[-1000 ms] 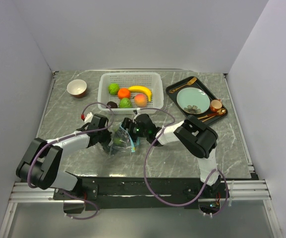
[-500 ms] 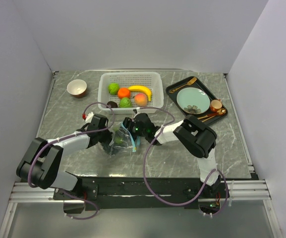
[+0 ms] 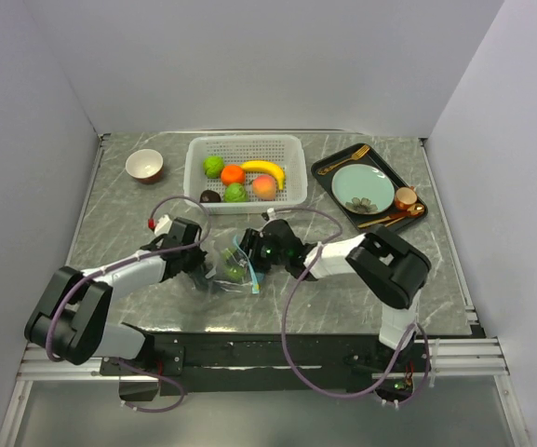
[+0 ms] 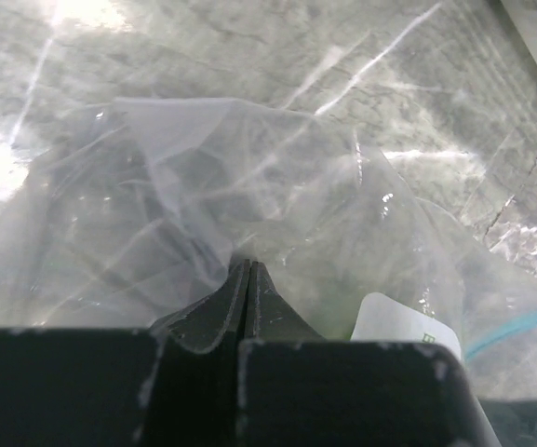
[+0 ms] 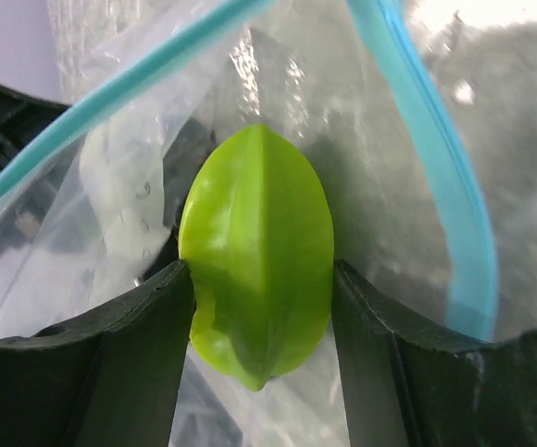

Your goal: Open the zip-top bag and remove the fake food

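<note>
Pins the zip-top bag (image 3: 221,279) mid-table, near the white basket (image 3: 194,177), with the left gripper (image 4: 249,270) clamped flat on its plastic. Compared with a second ago, draws back to the right with the right gripper (image 5: 259,279), jaws narrowed against both sides of the green fake fruit (image 5: 257,233). Probably leaves only the pull-out for this piece.

Overhead from behind, wrist views up close, sharing zip-top bag (image 3: 230,271)
</note>
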Robot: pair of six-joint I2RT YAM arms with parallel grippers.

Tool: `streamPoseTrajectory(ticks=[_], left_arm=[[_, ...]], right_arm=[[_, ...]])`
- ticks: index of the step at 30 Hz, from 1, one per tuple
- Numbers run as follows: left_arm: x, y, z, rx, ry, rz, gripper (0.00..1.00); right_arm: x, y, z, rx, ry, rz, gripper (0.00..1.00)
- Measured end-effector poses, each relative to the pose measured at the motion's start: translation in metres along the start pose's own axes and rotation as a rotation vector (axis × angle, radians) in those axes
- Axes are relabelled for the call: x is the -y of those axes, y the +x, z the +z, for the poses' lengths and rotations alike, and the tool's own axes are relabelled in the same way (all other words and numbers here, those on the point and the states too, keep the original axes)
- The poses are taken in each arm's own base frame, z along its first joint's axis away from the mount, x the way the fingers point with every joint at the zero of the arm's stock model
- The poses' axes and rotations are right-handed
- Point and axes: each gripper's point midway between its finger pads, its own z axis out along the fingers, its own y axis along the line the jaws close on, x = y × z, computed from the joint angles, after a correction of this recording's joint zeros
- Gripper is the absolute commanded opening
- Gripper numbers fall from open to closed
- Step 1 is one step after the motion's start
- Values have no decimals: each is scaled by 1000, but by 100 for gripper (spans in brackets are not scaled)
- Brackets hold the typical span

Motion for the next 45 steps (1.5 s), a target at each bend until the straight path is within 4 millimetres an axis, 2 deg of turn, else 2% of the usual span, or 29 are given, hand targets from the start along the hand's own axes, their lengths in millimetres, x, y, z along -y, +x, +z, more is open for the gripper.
streamPoseTrajectory(ticks=[9, 25, 29, 32, 36, 37, 41, 45], left_arm=[[-6, -1, -2, 8, -13, -18, 2], [-16, 0, -8, 8, -33, -15, 2], [-17, 0, -10, 6, -37, -14, 2], [-17, 0, -10, 6, -36, -14, 2], [-17, 0, -11, 5, -30, -12, 5], [-16, 1, -12, 3, -27, -11, 9], [-13, 0, -17, -1, -7, 1, 17], [-8, -2, -24, -5, 17, 13, 35]], right_arm=[[18, 3, -39, 26, 59, -16, 36], [29, -46, -97, 184, 159, -41, 36], [23, -67, -113, 230, 186, -59, 37], [7, -100, -118, 280, 187, -78, 37], [-16, -167, -117, 387, 181, -104, 43], [-21, -189, -113, 415, 180, -110, 49], [-16, -251, -94, 469, 222, -122, 73], [-2, -289, -68, 457, 278, -142, 87]])
